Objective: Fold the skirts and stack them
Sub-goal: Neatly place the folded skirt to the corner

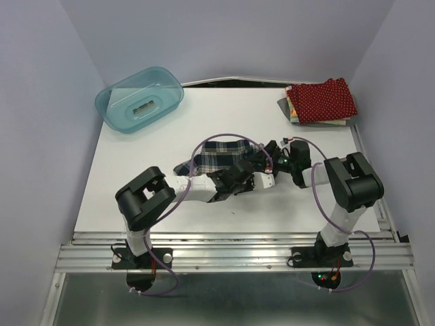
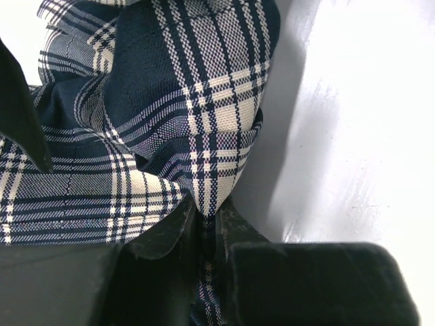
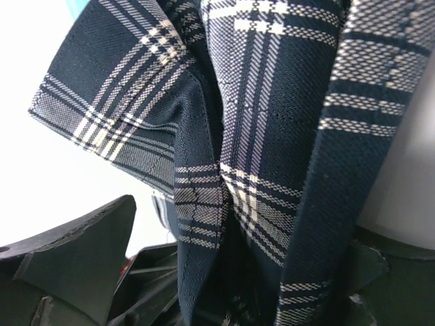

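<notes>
The plaid skirt point(image 1: 221, 153) lies bunched in the middle of the table. My left gripper point(image 1: 244, 180) is shut on a fold of it; in the left wrist view the cloth point(image 2: 197, 129) is pinched between the dark fingers point(image 2: 163, 231). My right gripper point(image 1: 280, 155) sits right beside it, and the plaid cloth point(image 3: 272, 136) hangs over and fills its jaws, but it does not hold the skirt yet. The dark red dotted skirt point(image 1: 321, 100) lies folded at the back right on top of the floral one point(image 1: 293, 109), of which only an edge shows.
A translucent teal bin point(image 1: 139, 99) stands at the back left of the white table point(image 1: 129, 176). A metal rail runs along the near edge by the arm bases.
</notes>
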`<act>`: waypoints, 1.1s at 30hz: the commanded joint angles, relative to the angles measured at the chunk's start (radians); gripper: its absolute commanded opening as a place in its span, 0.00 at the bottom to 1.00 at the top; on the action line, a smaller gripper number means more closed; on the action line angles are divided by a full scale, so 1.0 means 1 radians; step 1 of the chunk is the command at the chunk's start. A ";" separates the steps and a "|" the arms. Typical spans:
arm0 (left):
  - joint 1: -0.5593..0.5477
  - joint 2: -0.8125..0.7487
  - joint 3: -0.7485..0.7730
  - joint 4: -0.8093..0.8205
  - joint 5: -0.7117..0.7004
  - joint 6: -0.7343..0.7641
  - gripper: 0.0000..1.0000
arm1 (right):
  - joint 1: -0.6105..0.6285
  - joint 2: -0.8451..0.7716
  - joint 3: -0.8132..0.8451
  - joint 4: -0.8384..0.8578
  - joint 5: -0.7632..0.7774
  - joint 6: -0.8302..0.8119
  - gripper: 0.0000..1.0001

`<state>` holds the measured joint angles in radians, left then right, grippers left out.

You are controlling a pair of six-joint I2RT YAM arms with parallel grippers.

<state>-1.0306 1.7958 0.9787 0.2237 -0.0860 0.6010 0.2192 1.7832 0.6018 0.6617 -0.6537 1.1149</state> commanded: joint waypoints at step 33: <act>0.260 -0.475 0.046 -0.360 0.250 -0.280 0.99 | -0.089 0.110 0.964 -0.836 0.292 -1.213 0.01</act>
<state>-0.7891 1.3514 1.0462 -0.1089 0.1368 0.3695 0.1825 1.8542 1.4456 -0.1139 -0.4095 0.0864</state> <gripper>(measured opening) 0.986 0.117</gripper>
